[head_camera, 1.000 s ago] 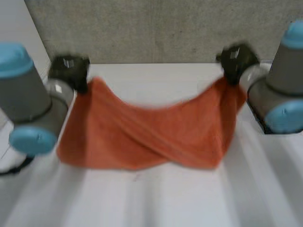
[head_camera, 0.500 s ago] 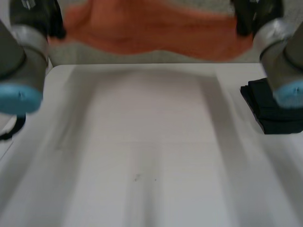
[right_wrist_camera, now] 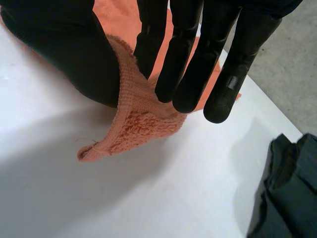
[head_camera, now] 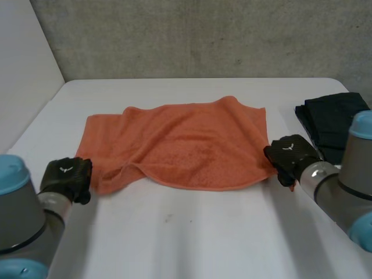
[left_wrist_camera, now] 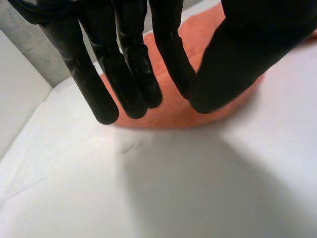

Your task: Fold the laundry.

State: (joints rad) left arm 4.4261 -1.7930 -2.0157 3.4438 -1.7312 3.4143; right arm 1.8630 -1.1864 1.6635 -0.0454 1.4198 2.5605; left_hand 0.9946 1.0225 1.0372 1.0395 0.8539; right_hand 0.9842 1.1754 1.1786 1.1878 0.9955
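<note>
The orange towel (head_camera: 180, 145) is lying spread out on the white table (head_camera: 192, 238). The left hand (head_camera: 67, 177) is hovering just beside the towel's near left corner, fingers straight and holding nothing. The right hand (head_camera: 290, 156) is pinching the towel's near right corner between thumb and straight fingers. A dark cloth (head_camera: 334, 119) is lying right of the towel.

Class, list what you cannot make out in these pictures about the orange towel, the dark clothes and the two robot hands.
Dark clothes: head view, near part hidden behind the right arm; right wrist view, cut off by the edge; which garment, unclear.
Towel: head view, its near right corner hidden behind the right robot hand.
Towel's near left corner: left wrist view, partly covered by the left robot hand.
</note>
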